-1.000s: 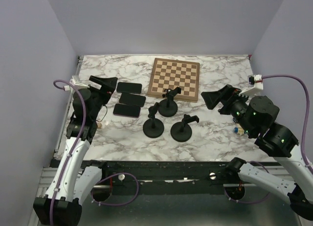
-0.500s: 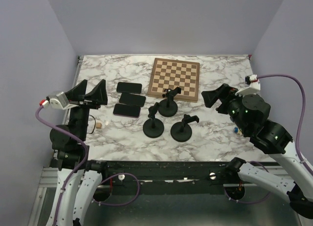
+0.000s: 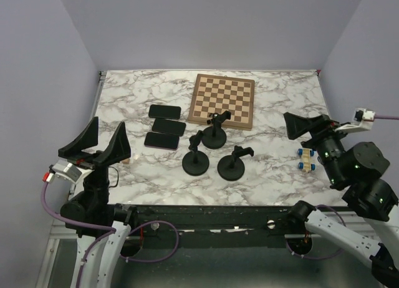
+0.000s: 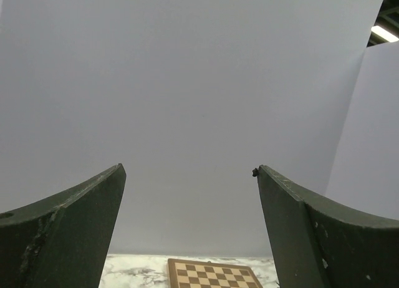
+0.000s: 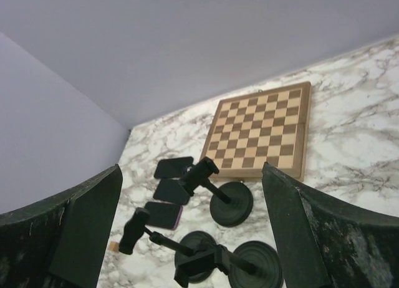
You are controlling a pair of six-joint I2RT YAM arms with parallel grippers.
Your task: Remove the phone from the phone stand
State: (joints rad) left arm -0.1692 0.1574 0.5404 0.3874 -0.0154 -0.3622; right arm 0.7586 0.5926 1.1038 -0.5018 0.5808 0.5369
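Observation:
Three black phones lie flat in a column on the marble table: a far one, a middle one and a near one with a purple edge. Three black phone stands stand empty beside them, also in the right wrist view. My left gripper is open and empty, raised over the near left edge. My right gripper is open and empty, raised at the right.
A wooden chessboard lies at the back centre; it also shows in the left wrist view. A small blue and tan toy lies near the right edge. A small tan block lies by the left gripper.
My left arm has pulled back toward the near left edge and lifted. My right arm has drawn back to the right, uncovering the small toy.

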